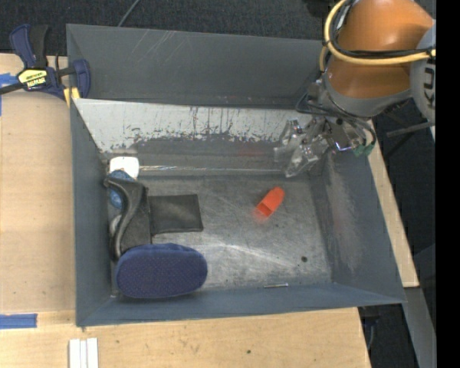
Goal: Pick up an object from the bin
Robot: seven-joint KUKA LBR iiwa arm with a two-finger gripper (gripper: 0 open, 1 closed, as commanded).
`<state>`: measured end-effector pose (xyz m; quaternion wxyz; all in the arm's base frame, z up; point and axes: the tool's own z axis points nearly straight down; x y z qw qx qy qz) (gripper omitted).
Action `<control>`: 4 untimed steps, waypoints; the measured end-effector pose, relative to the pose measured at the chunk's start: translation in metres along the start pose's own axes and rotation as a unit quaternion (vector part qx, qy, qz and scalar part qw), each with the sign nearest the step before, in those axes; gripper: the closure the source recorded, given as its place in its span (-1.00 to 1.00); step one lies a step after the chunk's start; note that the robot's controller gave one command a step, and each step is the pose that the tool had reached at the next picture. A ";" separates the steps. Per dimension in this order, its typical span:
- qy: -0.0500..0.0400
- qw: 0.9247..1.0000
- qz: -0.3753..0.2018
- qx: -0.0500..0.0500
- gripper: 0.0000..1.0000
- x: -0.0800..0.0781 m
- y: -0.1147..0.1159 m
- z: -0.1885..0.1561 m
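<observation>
Small orange cylinder point(269, 203) sits near tool point(300, 156), down-left of it; long axis slants approx toward tool. Tool width: can't tell.

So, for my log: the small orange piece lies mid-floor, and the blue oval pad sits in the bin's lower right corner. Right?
No: the camera view shows the blue oval pad in the lower left corner. The small orange piece is mid-floor.

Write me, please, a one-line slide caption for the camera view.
Gripper hangs in the far right corner of the grey bin, near a small orange block on its floor.
</observation>
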<state>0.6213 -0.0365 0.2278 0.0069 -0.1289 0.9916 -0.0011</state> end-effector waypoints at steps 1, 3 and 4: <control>0.004 1.000 0.001 -0.001 -1.00 0.002 0.000 0.005; -0.005 0.999 -0.052 0.000 1.00 0.006 -0.021 0.149; 0.000 0.994 -0.113 0.000 1.00 0.004 -0.009 0.009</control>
